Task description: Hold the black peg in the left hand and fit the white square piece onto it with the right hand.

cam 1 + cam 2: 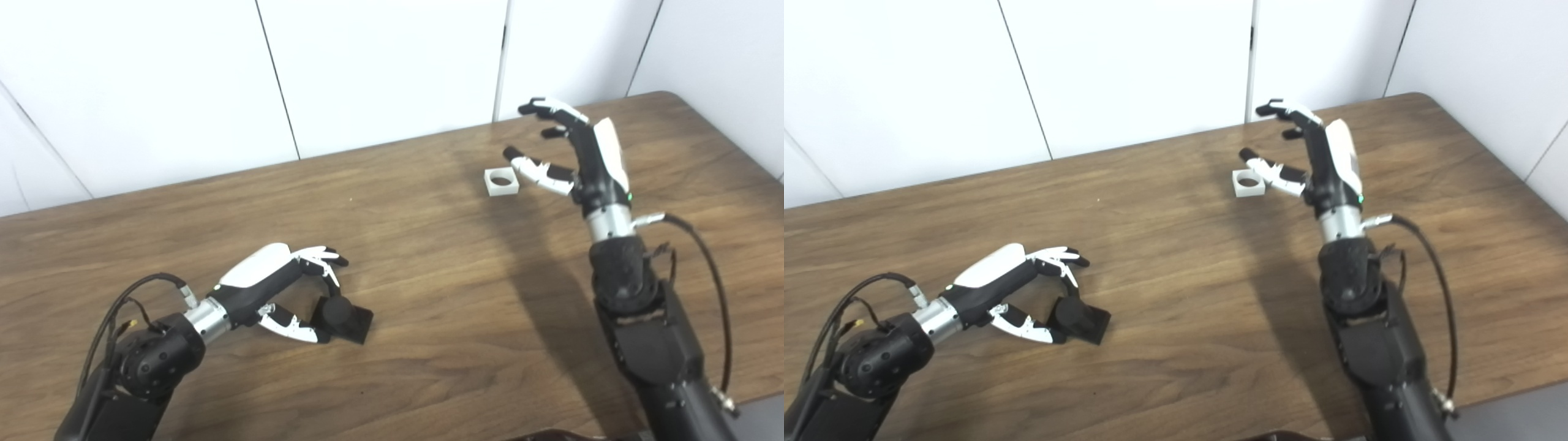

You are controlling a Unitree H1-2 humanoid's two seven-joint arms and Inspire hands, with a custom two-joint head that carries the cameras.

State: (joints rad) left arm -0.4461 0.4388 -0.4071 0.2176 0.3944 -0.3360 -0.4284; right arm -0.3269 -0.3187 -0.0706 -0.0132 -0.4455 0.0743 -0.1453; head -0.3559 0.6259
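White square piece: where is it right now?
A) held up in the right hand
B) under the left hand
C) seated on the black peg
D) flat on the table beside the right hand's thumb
D: the white square piece lies flat on the table, the open right hand beside it, not gripping it.

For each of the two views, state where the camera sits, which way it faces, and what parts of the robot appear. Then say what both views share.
Left eye view: on the head, looking down at the table; both arms enter from below, left hand at the black peg.
Right eye view: beside it, same downward aim; right hand open near the white square piece.
Shared: the same scene, shifted slightly sideways.
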